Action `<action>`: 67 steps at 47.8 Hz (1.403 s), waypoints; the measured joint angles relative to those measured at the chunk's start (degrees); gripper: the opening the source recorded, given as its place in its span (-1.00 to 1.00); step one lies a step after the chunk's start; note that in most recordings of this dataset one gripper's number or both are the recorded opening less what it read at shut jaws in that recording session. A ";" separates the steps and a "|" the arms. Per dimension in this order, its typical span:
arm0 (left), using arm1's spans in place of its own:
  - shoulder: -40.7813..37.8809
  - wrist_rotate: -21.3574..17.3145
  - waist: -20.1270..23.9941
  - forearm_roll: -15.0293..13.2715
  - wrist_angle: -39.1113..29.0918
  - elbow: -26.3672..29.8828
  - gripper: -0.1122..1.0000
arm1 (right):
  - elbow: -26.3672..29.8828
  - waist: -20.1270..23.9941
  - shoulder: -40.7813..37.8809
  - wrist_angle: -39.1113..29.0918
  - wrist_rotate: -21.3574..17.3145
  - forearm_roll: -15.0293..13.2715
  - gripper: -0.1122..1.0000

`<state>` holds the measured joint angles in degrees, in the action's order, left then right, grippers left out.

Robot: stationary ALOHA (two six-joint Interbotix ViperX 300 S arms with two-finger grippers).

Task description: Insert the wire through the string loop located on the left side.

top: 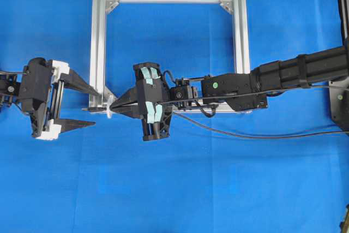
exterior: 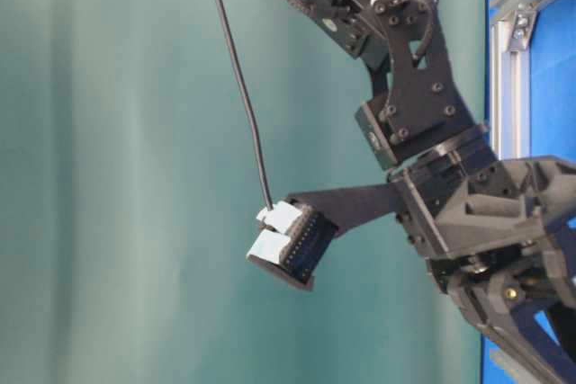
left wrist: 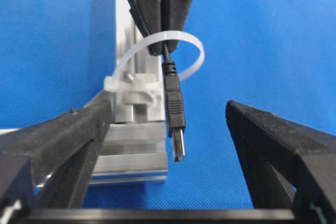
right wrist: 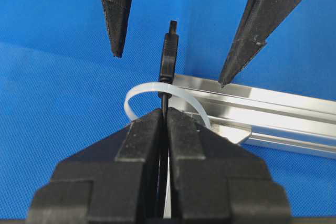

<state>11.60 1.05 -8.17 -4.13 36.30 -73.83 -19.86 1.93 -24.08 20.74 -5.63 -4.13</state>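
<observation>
A: Two grippers meet at the lower left corner of the aluminium frame [top: 98, 53]. The right gripper [right wrist: 164, 121] has its fingers pressed together and pinches the wire [right wrist: 169, 56] just behind the plug. The plug has passed through the string loop [left wrist: 184, 51], which is tied on the frame, and it sticks out on the far side. The left gripper [top: 92, 107] is spread wide, with one finger on each side of the plug and touching nothing.

B: What can go wrong from here, in your opinion?

A: I think the handover is the delicate part. If the left fingers close beside the plug and not on it, they catch nothing. If they push the plug sideways, they may bend the soft loop or tilt the wire. And if the right gripper lets go too early, the stiff cable [top: 245, 133] trailing behind it could pull the plug back out of the loop.

B: And the surface, the room?

A: The frame lies flat on a plain blue cloth [top: 174, 189]. In the table-level view, a greenish curtain [exterior: 108, 177] hangs behind the arms. More of the room I cannot see.
</observation>
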 measured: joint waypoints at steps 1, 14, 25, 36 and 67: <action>0.00 0.00 0.00 0.00 0.00 0.00 0.81 | 0.00 0.00 0.00 0.00 0.09 0.00 -0.79; 0.00 -0.09 0.00 0.00 0.00 0.44 0.41 | 0.00 0.00 -0.09 0.00 0.09 0.00 -0.79; -0.09 -0.18 -0.09 -0.09 0.00 1.23 -0.66 | 0.00 0.00 0.00 0.00 0.00 0.00 -0.79; -0.09 -0.18 -0.09 -0.09 0.00 1.23 -0.65 | 0.00 0.00 0.00 0.00 0.00 0.00 -0.79; -0.09 -0.09 -0.09 0.00 -0.35 1.14 -0.65 | 0.00 0.00 0.00 0.00 -0.44 0.62 0.30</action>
<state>11.51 0.97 -8.26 -4.13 35.95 -72.69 -19.86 1.93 -24.08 20.74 -6.06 -3.52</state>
